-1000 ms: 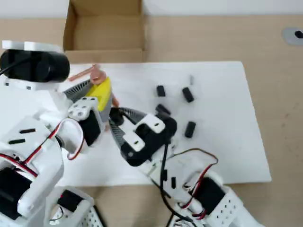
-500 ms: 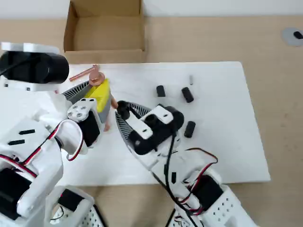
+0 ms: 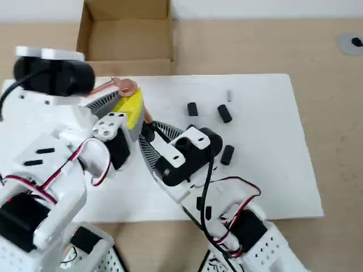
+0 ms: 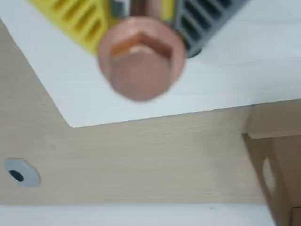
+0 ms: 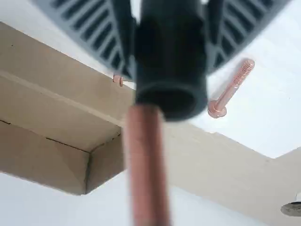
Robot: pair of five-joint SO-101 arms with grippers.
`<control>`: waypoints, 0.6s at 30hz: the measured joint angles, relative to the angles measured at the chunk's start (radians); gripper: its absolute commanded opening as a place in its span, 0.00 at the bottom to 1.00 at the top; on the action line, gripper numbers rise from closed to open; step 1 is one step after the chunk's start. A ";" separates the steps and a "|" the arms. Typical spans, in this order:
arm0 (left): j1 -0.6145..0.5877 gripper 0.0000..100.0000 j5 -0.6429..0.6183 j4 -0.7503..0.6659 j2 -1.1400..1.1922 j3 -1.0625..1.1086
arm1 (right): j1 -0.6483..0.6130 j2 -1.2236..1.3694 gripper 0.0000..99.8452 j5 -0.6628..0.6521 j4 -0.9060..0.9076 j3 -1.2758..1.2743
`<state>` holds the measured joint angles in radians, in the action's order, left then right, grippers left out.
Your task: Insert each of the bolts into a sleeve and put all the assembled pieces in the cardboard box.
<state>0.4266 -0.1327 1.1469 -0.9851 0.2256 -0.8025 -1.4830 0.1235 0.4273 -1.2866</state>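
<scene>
- Copper bolt (image 4: 141, 61) clamped in left jaws, shank aimed at the sleeve (image 5: 170, 56).
- Right jaws grip that black sleeve, bore facing the bolt for insertion.

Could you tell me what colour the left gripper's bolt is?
The bolt is copper-coloured; the left wrist view shows it best.

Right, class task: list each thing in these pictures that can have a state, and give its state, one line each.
Left pincer: shut on held bolt.
Right pincer: shut on held sleeve.
Held bolt: shaft tip at held sleeve's mouth, depth unclear.
Loose bolt: lying on white mat, unsleeved.
Loose sleeves: lying on white mat, no bolt showing.
Cardboard box: open, nothing seen inside.
</scene>
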 measured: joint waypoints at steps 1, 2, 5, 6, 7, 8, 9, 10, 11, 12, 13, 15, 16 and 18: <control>0.000 0.01 0.009 -0.003 0.000 0.008 | 0.000 0.000 0.01 0.000 0.000 -0.002; 0.000 0.01 0.017 -0.005 0.000 0.009 | 0.000 0.000 0.01 0.000 0.000 -0.002; 0.000 0.01 0.044 -0.005 0.000 0.009 | 0.000 0.000 0.01 0.000 0.000 -0.002; 0.000 0.01 0.052 -0.005 0.000 0.009 | 0.000 0.000 0.01 0.000 0.000 -0.002; 0.000 0.01 0.061 -0.005 0.000 0.009 | 0.000 0.000 0.01 0.000 0.000 -0.002; 0.000 0.01 0.069 -0.005 0.000 0.009 | 0.000 0.000 0.01 0.000 0.000 -0.002; 0.000 0.01 0.074 -0.005 0.000 0.009 | 0.000 0.000 0.01 0.000 0.000 -0.002; 0.000 0.01 0.078 -0.005 0.000 0.009 | 0.000 0.000 0.01 0.000 0.000 -0.002; 0.000 0.01 0.080 -0.005 0.000 0.009 | 0.000 0.000 0.01 0.000 0.000 -0.002; 0.000 0.01 0.081 -0.005 0.000 0.009 | 0.000 0.000 0.01 0.000 0.000 -0.002; 0.000 0.01 0.084 -0.002 0.000 0.009 | 0.000 0.000 0.01 0.000 0.000 -0.002; 0.000 0.01 0.084 0.009 0.000 0.009 | 0.000 0.000 0.01 0.000 0.000 -0.002; 0.000 0.01 0.084 0.015 0.000 0.009 | 0.000 0.000 0.01 0.000 0.000 -0.002; 0.000 0.01 0.084 0.023 -0.003 0.009 | 0.000 0.000 0.01 0.000 0.000 -0.003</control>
<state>0.4266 -0.0483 1.1699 -0.9881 0.2348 -0.8025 -1.4830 0.1235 0.4273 -1.2896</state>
